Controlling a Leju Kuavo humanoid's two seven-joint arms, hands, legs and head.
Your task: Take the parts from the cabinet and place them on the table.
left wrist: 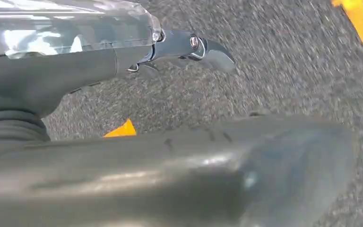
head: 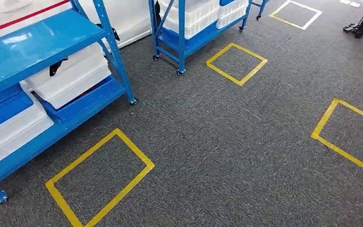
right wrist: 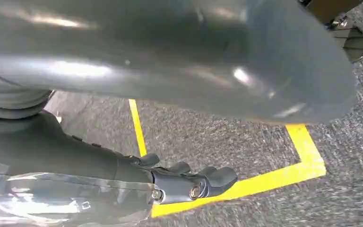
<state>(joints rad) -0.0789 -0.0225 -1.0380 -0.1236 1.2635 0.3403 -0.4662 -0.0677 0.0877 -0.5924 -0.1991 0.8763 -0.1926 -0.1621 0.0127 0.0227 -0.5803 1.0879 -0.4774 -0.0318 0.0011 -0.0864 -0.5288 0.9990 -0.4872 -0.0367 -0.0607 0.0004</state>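
Left hand [left wrist: 184,49]: seen in the left wrist view hanging over grey carpet [left wrist: 274,71], fingers [left wrist: 212,52] extended in a slight curve and lying close together. Nothing is in its grasp. Motion blur softens the fingertips, so the exact spacing cannot be read.

Right hand [right wrist: 189,182]: seen in the right wrist view in a matching pose, fingers [right wrist: 217,176] loosely curled side by side above the carpet, holding nothing. Beneath it runs a yellow tape line [right wrist: 274,178] with a corner.

Surroundings, head view: a blue shelving rack [head: 42,47] occupies the 9 to 10 o'clock area. It carries white plastic bins [head: 73,75] on its lower shelves and a blue bin [head: 4,106] at 9 o'clock. A second blue rack [head: 182,33] with white bins stands at 12 o'clock. Any parts inside the bins cannot be made out; the bin walls conceal their contents.

Floor: yellow taped rectangles [head: 101,177] are marked on the carpet at 7 o'clock, 12 o'clock, 1 o'clock and 3 o'clock, the last cut off by the frame edge. A dark wheeled base [head: 359,26] sits at 2 o'clock, partly cropped.

Obstructions: in both wrist views a large dark rounded surface fills much of the frame and hides the floor behind it. The near rack runs out of frame at 9 o'clock.
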